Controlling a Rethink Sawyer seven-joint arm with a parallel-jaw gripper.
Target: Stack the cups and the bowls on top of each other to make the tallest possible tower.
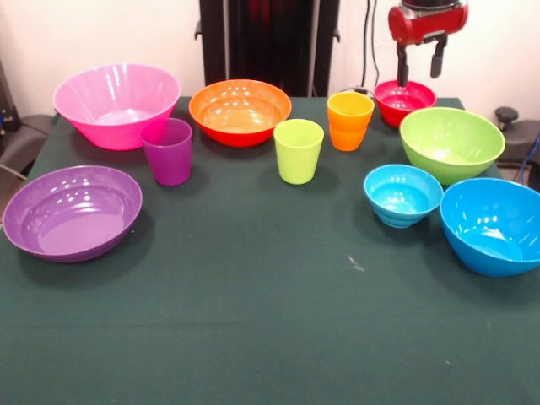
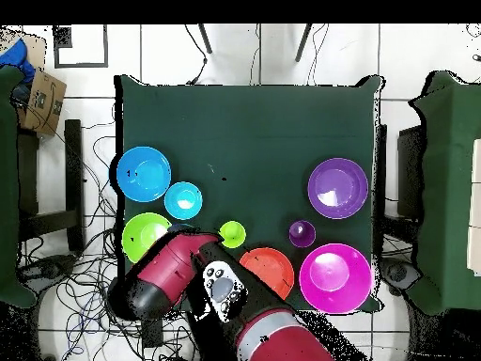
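My jaws (image 1: 417, 67) hang apart, empty, above small red bowl (image 1: 404, 101) at far right of counter (image 1: 253, 312), dark green cloth. All pieces glossy round plastic, none stacked. Cups in middle row: purple cup (image 1: 168, 150), lime cup (image 1: 299, 150), orange cup (image 1: 350, 120). Big pink bowl (image 1: 117, 104) far left; shallow purple bowl (image 1: 72, 211) near left.

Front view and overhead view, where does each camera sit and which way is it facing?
Front view: across the table, above it, looking down at a slant, facing the cups and bowls; only the red gripper shows, jaws apart above the small red bowl.
Overhead view: above the table, looking straight down; the red arm reaches in from the bottom edge, hiding that bowl.
Shared: the green tablecloth, the big pink bowl and the lime green cup.
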